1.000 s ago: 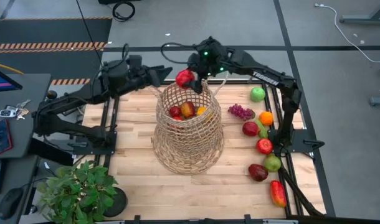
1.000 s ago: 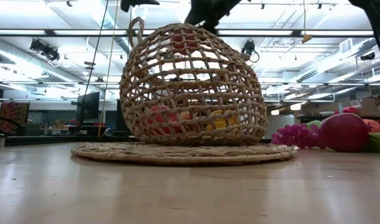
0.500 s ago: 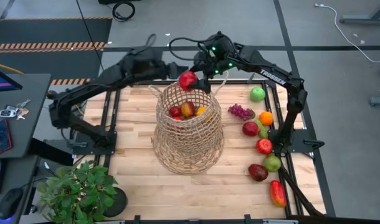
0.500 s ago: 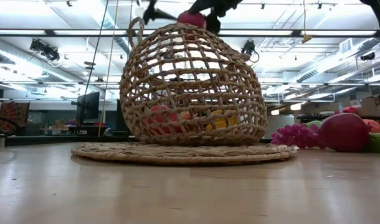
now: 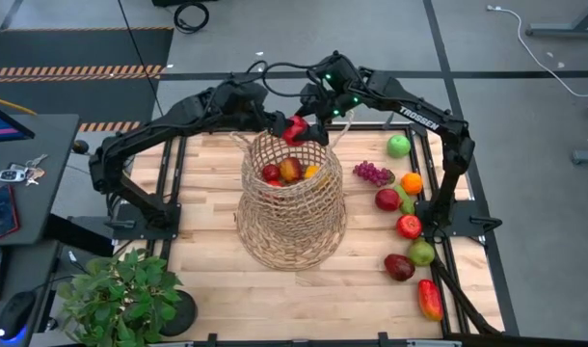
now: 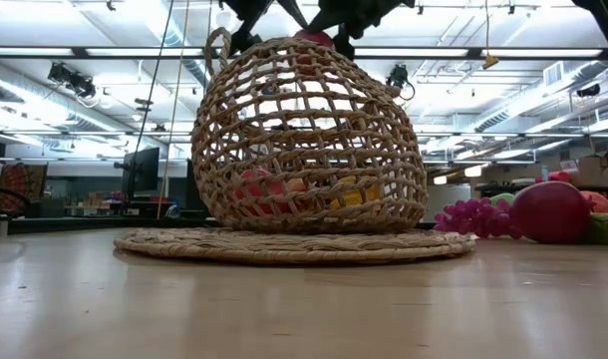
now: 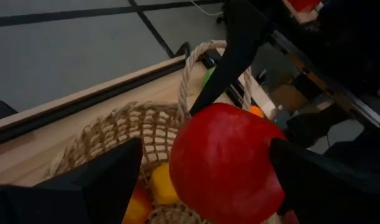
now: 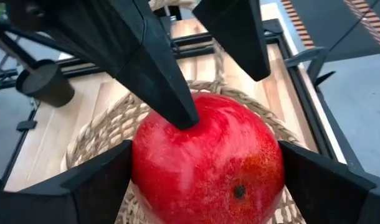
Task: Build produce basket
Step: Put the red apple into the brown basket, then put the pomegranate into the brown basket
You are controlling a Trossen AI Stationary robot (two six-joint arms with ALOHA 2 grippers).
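Note:
The tan wicker basket [image 5: 292,207] stands mid-table on a round woven mat [image 6: 284,244], with some produce [image 5: 289,172] inside it. A red apple [image 5: 296,128] hangs just above the basket's mouth, with my right gripper [image 8: 205,180] holding it between wide-open fingers; my right arm reaches in from the far right. My left gripper [image 7: 205,168] comes in from the far left. It is open, with one finger on either side of the same apple. In the low view the apple [image 6: 312,38] shows at the basket's top. My right gripper pinches the red apple by two opposite sides [image 8: 143,174] between its two fingers, slanting down from the far right. The apple is lifted clear, just over the basket's rim. My left gripper has one fingertip [image 8: 177,115] against the apple's upper side [image 8: 193,130]. Its other finger stands apart. It slants down from the far left.
More produce lies along the table's right side: a green apple [image 5: 398,146], purple grapes [image 5: 372,173], an orange [image 5: 412,182] and several red and green pieces down to the near right. A leafy potted plant [image 5: 120,294] stands at the near left corner.
My left gripper has swung toward the table's right and tipped downward, up to the apple over the basket's mouth. Its open fingers now stand on either side of the apple. My right gripper has kept hold of the apple there.

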